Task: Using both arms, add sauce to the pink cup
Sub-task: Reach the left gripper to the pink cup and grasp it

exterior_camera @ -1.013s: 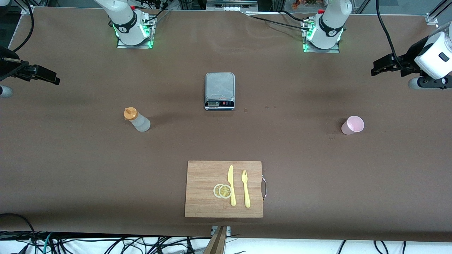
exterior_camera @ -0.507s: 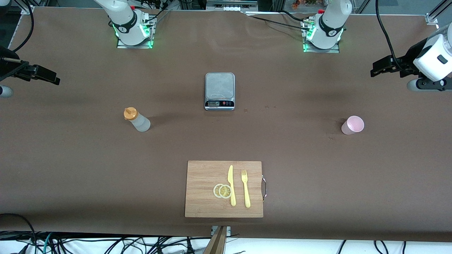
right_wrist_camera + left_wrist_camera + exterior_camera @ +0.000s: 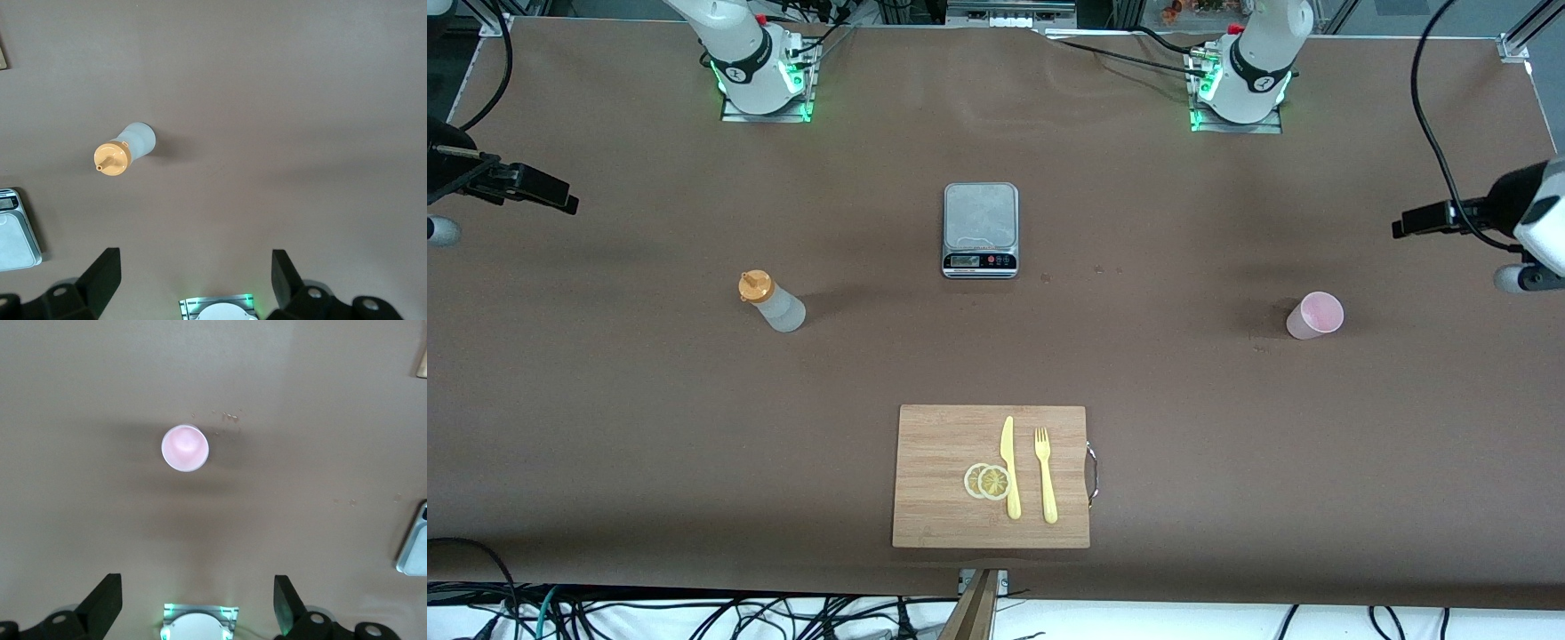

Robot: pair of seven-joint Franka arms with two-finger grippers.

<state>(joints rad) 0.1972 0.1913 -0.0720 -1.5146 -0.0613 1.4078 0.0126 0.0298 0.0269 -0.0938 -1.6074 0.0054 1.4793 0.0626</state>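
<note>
We saw the translucent, orange-capped sauce (image 3: 774, 303) upright toward the right arm's end, the smooth tapered pink cup (image 3: 1313, 316) mouth-up toward the left arm's; left gripper (image 3: 199, 603) and right gripper (image 3: 195, 279) hovered open.

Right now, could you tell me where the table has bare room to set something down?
Bare cloth lies between the sauce bottle and the scale, between the scale and the pink cup, and between the scale and the cutting board. The board is crowded: lemon slices, knife, fork.
</note>
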